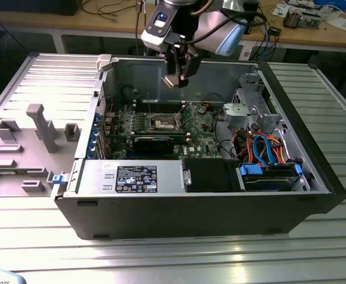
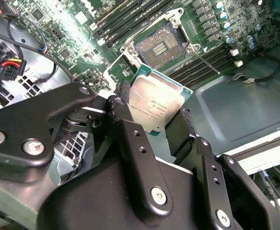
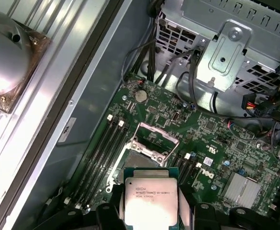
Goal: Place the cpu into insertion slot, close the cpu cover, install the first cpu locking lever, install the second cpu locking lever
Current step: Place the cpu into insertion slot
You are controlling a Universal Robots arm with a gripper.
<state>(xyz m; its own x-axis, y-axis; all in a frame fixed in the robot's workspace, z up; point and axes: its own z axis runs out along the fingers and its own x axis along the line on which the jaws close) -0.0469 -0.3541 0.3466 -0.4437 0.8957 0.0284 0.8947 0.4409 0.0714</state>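
Risk: the pincer [image 1: 178, 74] hangs over the open case [image 1: 190, 216] near its far wall, and drift could strike it. On the green board [image 3: 202, 129] the insertion slot [image 2: 160, 47] lies bare, with the cpu cover [image 3: 155, 132] raised. A tilted descent would likely damage the contacts. The pincer pinches the cpu [image 2: 154, 108] by opposite edges, held apart above the slot. Overhead is open; memory slots [image 3: 99, 148] flank closely.

Dull silver metal tops the cpu [image 2: 155, 106]; the fingers [image 2: 180, 134] look matt black.
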